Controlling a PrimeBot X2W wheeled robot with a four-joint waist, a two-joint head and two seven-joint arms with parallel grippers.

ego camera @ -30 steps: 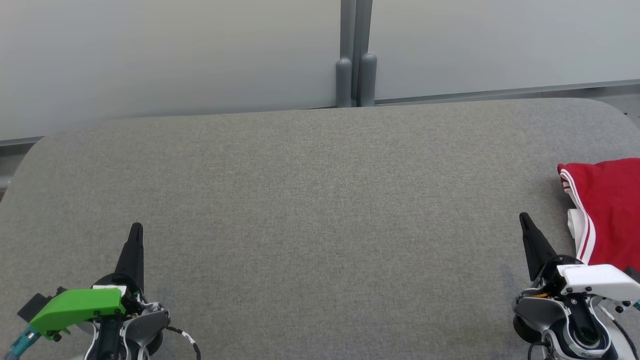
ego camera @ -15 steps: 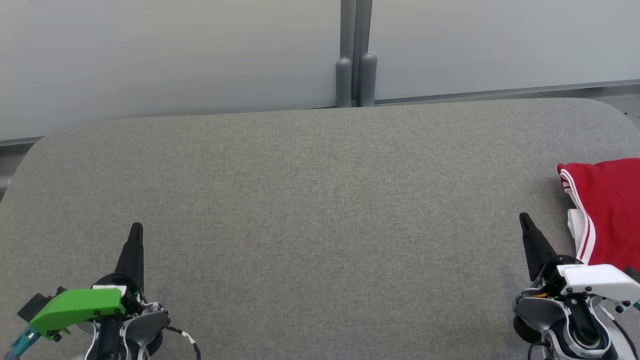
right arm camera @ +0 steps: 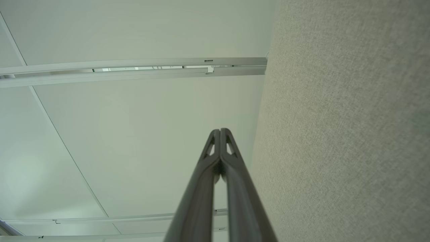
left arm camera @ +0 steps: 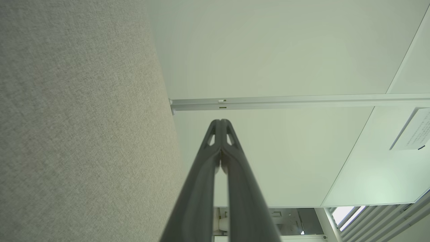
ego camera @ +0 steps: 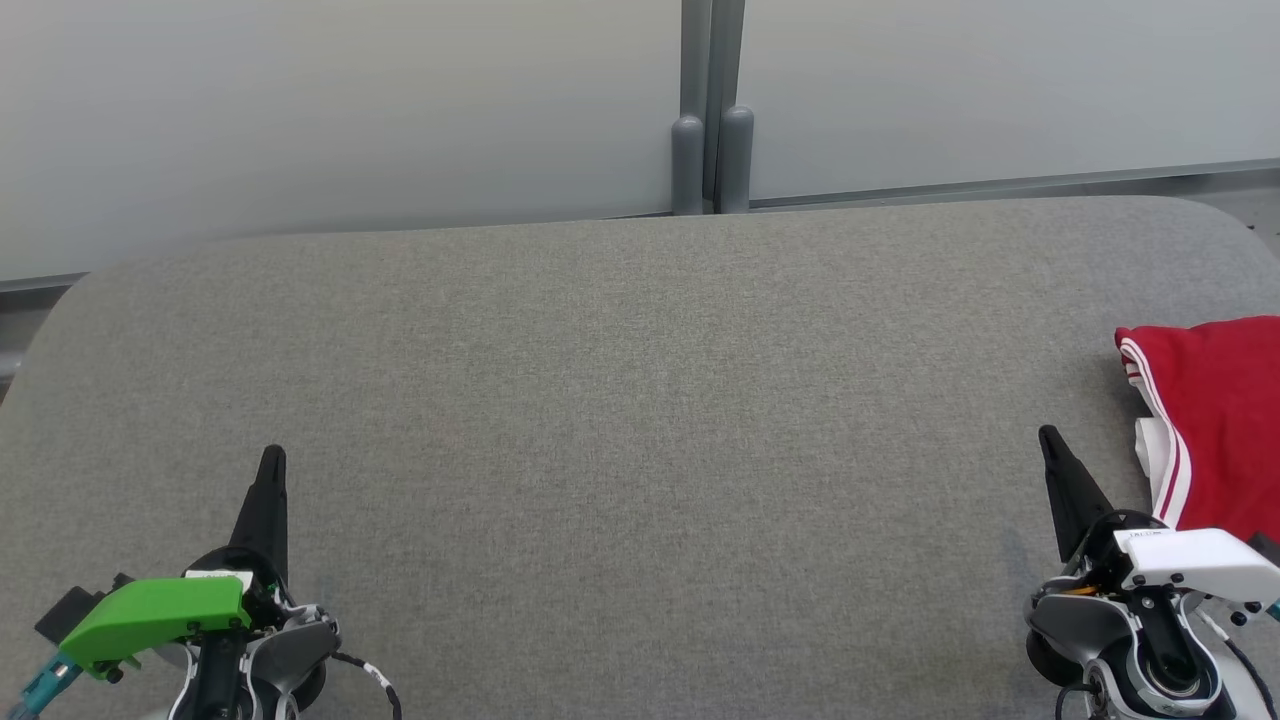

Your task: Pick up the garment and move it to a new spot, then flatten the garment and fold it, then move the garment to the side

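A folded red garment (ego camera: 1220, 420) with white stripes along its edge lies at the far right of the grey fabric table (ego camera: 640, 400), partly cut off by the head view's edge. Just left of it, my right gripper (ego camera: 1048, 436) rests low at the bottom right, shut and empty. At the bottom left sits my left gripper (ego camera: 272, 456), far from the garment, also shut and empty. In the left wrist view the left gripper (left arm camera: 220, 121) has its fingertips pressed together. The right gripper (right arm camera: 220, 131) looks the same in the right wrist view.
A pale wall runs behind the table, with a grey double post (ego camera: 712, 110) at its middle. The table has rounded far corners, and its far edge runs along the wall.
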